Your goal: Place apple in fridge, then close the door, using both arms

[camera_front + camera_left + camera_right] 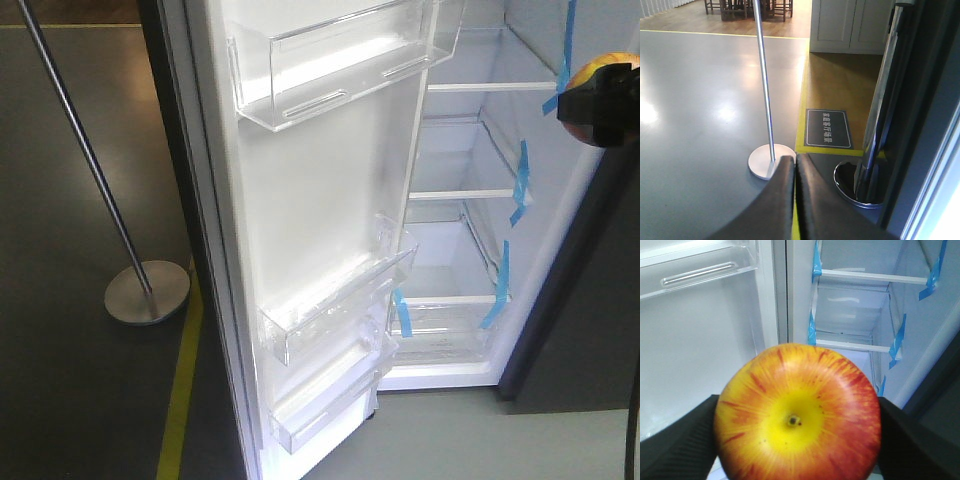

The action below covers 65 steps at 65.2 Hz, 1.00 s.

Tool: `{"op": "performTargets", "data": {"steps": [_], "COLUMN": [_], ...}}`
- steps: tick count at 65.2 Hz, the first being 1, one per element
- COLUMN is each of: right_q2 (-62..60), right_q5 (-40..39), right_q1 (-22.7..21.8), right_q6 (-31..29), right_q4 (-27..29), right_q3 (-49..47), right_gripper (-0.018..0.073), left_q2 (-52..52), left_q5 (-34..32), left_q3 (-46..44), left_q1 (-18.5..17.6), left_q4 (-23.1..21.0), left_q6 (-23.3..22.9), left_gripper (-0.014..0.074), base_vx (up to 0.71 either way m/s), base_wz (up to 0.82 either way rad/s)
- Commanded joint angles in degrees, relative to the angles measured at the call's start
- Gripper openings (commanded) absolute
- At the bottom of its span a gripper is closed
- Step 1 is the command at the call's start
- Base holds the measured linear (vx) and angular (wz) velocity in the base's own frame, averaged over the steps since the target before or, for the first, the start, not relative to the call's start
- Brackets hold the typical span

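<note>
right gripper (797, 440) clamps apple (797, 412) outside open fridge (462, 150) (door (320, 180) swung wide); left gripper (795, 200) pinched closed

The fridge (455, 160) interior blows out white; soft glare patches the floor (690, 150).

Inventory: one apple (797, 415), one fridge (455, 155), one door (310, 190) fitted with three clear bins (330, 70). Fridge interior: three glass shelves (480, 88), at least five blue tape strips (520, 180). Left wrist view: two pole stands (765, 100), one floor sign (828, 128).
</note>
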Motion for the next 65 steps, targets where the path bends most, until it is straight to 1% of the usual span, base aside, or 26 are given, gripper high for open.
{"op": "performTargets", "data": {"steps": [1, 65], "right_q2": [-1.5, -1.5], "right_q5": [-4.4, -4.4], "right_q1": [-0.4, -0.4], "right_q6": [0.1, 0.1], "right_q4": [0.1, 0.1], "right_q3": [-1.9, -1.9], "right_gripper": [0.0168, 0.0168], "left_q2": [-0.9, -0.9], "left_q5": [-3.6, -3.6], "left_q3": [0.9, 0.9], "left_q1": [-0.4, -0.4], "left_q4": [0.2, 0.2], "left_q6": [-0.3, -0.3], "left_gripper": [-0.0008, -0.0008], "base_vx": [0.04, 0.03], "base_wz": [0.02, 0.01]}}
